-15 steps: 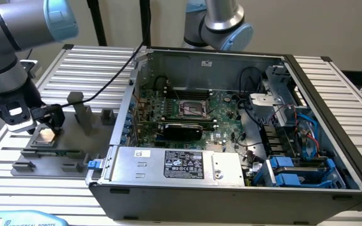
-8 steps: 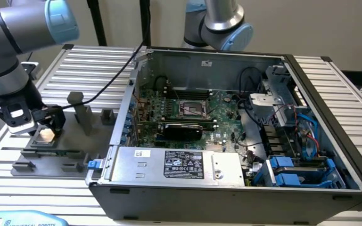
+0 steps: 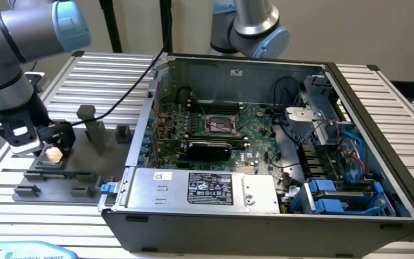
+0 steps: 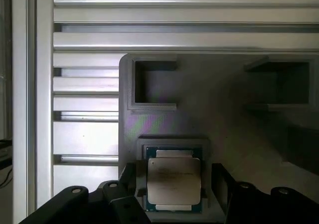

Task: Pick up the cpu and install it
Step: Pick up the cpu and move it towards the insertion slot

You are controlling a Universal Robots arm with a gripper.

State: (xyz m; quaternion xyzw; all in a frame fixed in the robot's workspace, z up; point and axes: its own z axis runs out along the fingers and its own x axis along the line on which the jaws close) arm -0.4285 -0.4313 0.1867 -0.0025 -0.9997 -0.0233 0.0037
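The cpu lay flat, metal lid up, in a square recess of the grey fixture on the slatted tabletop, at the exterior view's left and well apart from the open computer case. Small, light and rigid, it looked slippery on its shiny lid and fragile at its thin green rim. Two opposite side edges, pressed gently, appeared the safest hold. The gripper hovered just above it, fingers spread wide on either side of the chip and clamped on nothing. The recess walls hugged the chip closely, leaving little room beside it, so straight up seemed the only open way out. Inside the case, the motherboard socket sat low among cables and boards. With the case walls rising all round, the room to reach it appeared to be from above.
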